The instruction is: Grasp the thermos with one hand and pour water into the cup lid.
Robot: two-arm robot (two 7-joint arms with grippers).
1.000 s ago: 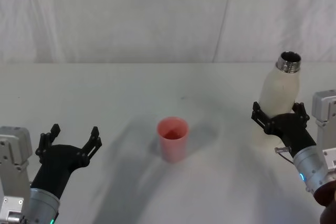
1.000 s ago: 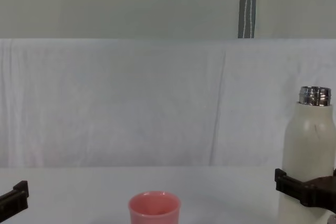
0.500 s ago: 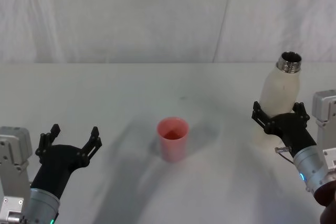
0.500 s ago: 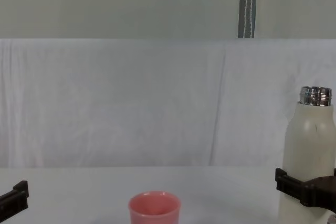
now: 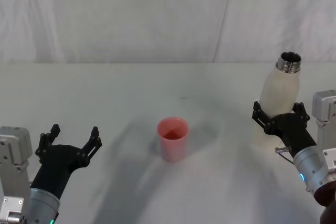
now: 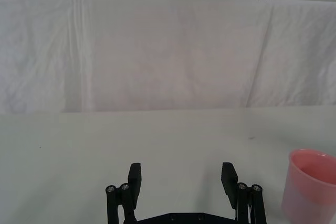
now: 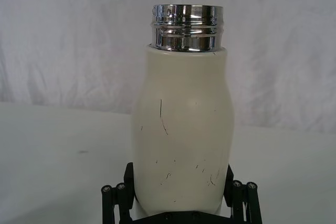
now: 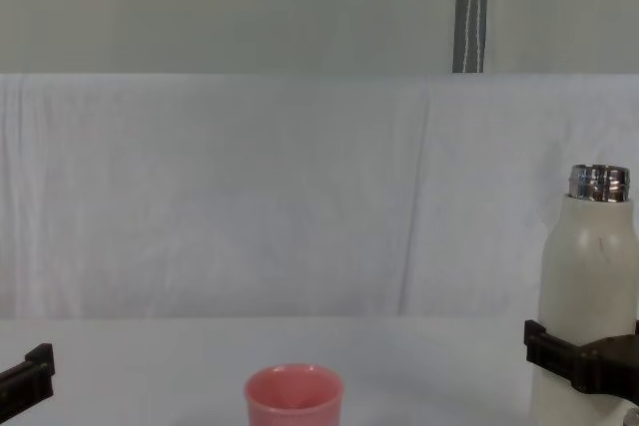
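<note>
The cream-white thermos [image 5: 281,90] stands upright at the right of the table, its chrome neck open at the top. My right gripper [image 5: 278,112] is shut on its lower body, one black finger pressed to each side, as the right wrist view shows around the thermos [image 7: 181,129]. In the middle of the table, well to the left of the bottle, stands the pink cup lid [image 5: 172,139] with its mouth upward. My left gripper [image 5: 73,132] hovers open and empty at the near left; in its wrist view the cup lid [image 6: 310,187] sits off to one side of it.
A white cloth hangs as a backdrop behind the table. A grey vertical post [image 8: 470,7] rises behind the backdrop. Bare tabletop separates the cup lid from each gripper.
</note>
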